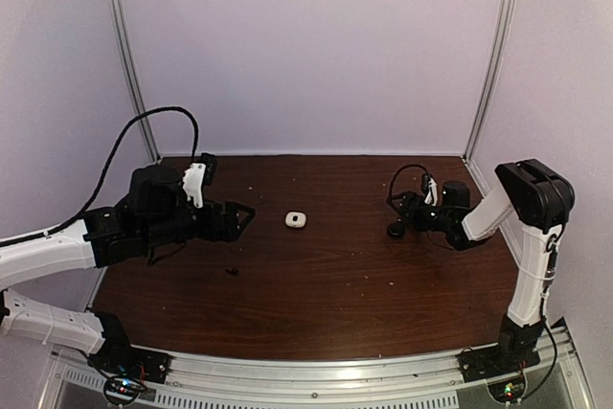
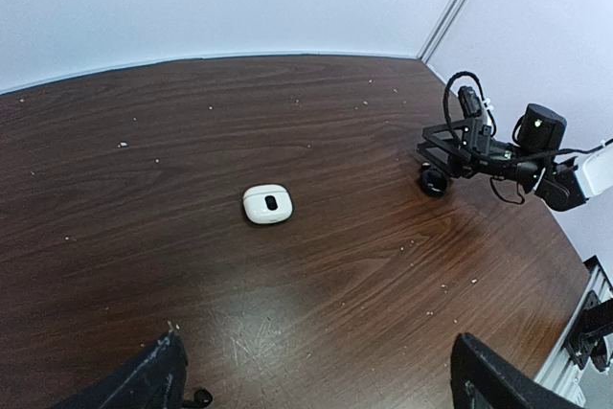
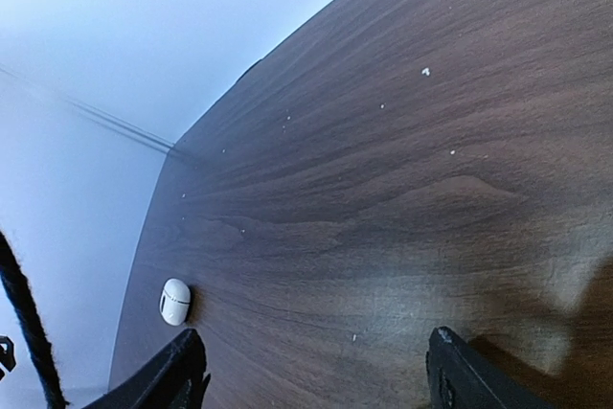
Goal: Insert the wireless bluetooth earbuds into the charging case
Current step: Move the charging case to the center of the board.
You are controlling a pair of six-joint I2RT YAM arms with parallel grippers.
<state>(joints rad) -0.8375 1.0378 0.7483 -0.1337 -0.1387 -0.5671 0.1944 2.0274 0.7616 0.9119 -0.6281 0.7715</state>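
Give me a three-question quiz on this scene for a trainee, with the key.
1. True or false: the left gripper holds the white charging case.
2. In the top view, where is the case relative to the right gripper? A) to its left, apart from it; B) between its fingers; C) to its right.
3. What tiny dark thing lies on the table near the left gripper?
Key: 1 false, its jaws are open and empty. 2 A. 3 a black earbud, by the look of it.

black speck point(image 1: 231, 270) indistinct, fingertips point(image 2: 144, 385) cropped
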